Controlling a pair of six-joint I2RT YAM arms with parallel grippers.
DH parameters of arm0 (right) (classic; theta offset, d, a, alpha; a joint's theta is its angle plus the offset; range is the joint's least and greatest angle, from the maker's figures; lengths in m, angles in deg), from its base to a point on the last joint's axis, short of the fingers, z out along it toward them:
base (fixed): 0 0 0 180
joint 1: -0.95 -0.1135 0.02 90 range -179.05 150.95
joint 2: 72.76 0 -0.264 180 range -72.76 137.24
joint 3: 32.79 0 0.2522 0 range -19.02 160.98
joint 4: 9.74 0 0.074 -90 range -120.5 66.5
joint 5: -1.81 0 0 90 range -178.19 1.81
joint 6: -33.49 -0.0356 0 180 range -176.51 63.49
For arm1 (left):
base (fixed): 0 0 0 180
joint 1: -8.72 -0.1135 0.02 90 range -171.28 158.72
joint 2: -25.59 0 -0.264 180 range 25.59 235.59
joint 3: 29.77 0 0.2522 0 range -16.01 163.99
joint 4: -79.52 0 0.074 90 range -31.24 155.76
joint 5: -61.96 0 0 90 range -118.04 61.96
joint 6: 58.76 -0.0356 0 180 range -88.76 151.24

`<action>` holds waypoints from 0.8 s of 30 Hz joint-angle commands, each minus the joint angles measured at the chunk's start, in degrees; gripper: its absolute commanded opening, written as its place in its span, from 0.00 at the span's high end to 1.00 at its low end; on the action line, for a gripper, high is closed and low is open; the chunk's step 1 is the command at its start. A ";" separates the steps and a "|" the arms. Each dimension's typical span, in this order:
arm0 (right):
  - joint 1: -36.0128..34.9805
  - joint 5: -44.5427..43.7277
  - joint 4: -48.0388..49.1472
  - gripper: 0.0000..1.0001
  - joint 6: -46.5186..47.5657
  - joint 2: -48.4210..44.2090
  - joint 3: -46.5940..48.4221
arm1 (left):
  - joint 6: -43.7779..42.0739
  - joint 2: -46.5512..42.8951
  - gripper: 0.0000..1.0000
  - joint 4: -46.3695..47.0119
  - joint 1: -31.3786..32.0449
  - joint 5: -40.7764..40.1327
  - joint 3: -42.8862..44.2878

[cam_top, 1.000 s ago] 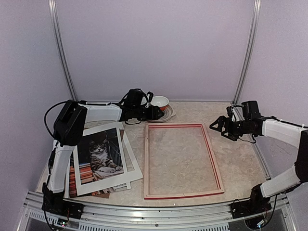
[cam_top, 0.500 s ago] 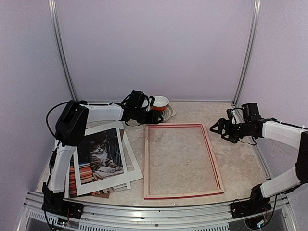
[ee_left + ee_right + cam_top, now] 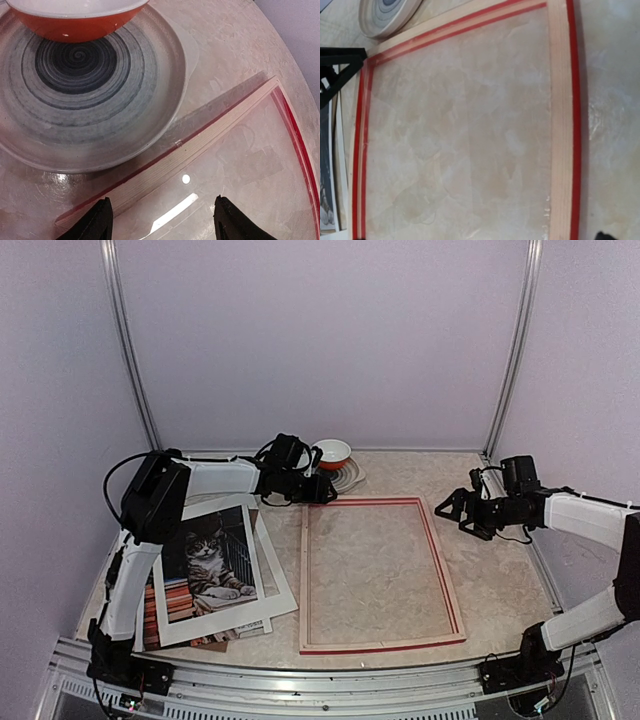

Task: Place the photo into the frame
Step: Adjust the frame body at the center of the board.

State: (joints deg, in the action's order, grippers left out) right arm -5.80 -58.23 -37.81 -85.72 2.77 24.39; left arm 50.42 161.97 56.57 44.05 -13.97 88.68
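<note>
The frame (image 3: 308,570) lies flat mid-table with its pale wood back up, red edges and a clear pane. The photo (image 3: 205,558), a tabby cat with reddish books, lies at the left under a skewed white mat (image 3: 272,575). My left gripper (image 3: 326,488) hovers open over the frame's far left corner. In the left wrist view its fingertips (image 3: 101,220) straddle the wooden rail (image 3: 200,145) and the pane, holding nothing. My right gripper (image 3: 452,506) stands open just right of the frame's far right corner. The right wrist view looks across the frame (image 3: 560,125).
A grey spiral plate (image 3: 348,478) with a red-and-white bowl (image 3: 332,452) on it stands just beyond the frame's far left corner, close to the left gripper. The plate (image 3: 75,100) and bowl (image 3: 75,22) fill the upper left of the left wrist view. A brown backing board (image 3: 215,643) pokes out under the photo.
My left gripper has come down a little over the frame's far left corner. The right arm has barely shifted. Both grippers stay open.
</note>
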 commanded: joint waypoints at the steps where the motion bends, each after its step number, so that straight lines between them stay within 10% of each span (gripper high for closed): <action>1: -0.55 0.28 0.77 0.01 -0.14 -0.21 -0.62 | -1.50 1.93 0.31 -1.29 -0.67 -1.14 3.00; 24: -0.73 0.81 1.01 0.01 0.08 1.89 0.46 | -2.66 1.41 0.32 -0.86 -0.70 -0.53 0.90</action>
State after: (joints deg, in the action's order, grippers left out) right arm -6.06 -58.14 -37.61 -85.90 3.75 24.29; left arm 48.70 163.93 55.52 42.87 -14.52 91.28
